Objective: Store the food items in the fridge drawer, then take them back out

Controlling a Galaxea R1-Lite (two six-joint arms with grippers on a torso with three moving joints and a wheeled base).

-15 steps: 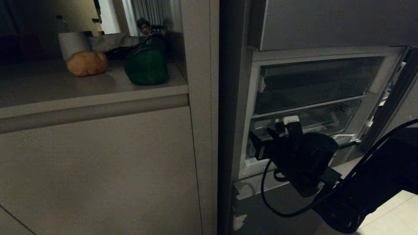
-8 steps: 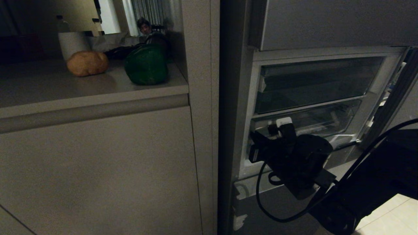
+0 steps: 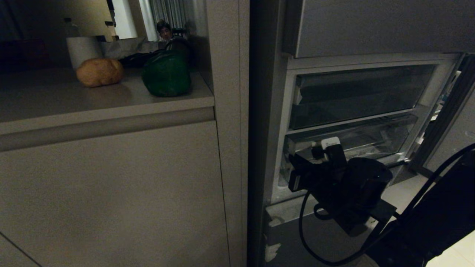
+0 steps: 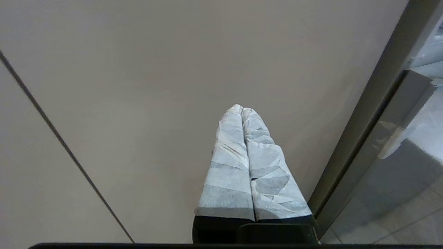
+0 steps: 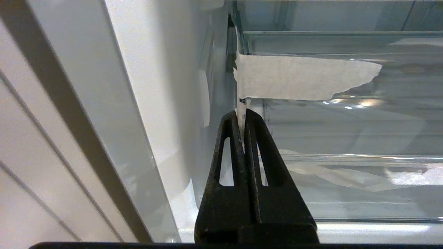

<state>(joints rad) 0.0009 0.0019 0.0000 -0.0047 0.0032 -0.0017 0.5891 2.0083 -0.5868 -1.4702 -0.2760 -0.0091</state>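
Since the fridge [image 3: 274, 111] is the biggest thing here, start there: its door's open and the see-through drawer [image 3: 356, 142] sits low in the pale frame, looking only slightly out if at all. Nothing visible inside it, just glare and a torn paper label [image 5: 304, 77] on its front corner. The counter [image 3: 92, 100] to the left holds the potato [image 3: 99, 72] next to a green pepper [image 3: 166, 73], both well apart from the fridge. So I'd say we're at the drawer-opening step. The right gripper [image 5: 244, 111] is at the drawer's front corner with its fingers pinched together on what looks like a thin edge of it or the label. Next move probably calls for a straight steady pull. The left gripper [image 4: 242, 110] is closed on nothing, parked facing a cabinet panel [image 4: 138, 86]
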